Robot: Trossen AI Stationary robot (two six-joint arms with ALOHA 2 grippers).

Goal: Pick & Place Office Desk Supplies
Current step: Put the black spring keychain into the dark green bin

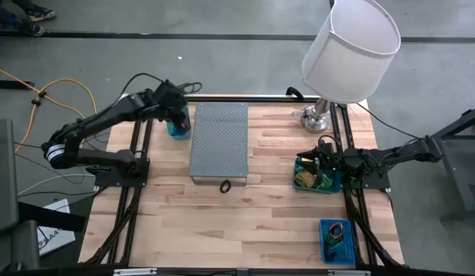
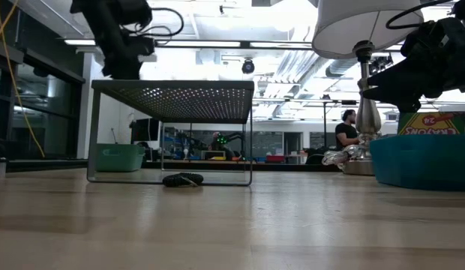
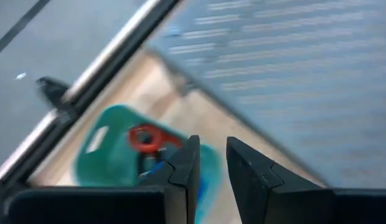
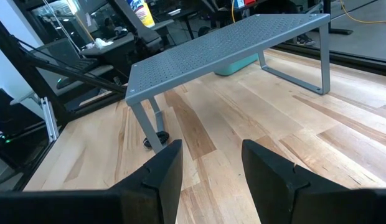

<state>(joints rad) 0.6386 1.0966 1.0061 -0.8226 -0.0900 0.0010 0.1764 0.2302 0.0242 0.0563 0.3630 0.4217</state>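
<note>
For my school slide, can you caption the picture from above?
Left gripper hovers over a teal bin beside the grey perforated stand; right gripper waits above another bin.

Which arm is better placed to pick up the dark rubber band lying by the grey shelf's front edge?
Right, probably. The right gripper is open and faces the band across bare table. The left gripper hovers over a teal bin left of the shelf.
</note>
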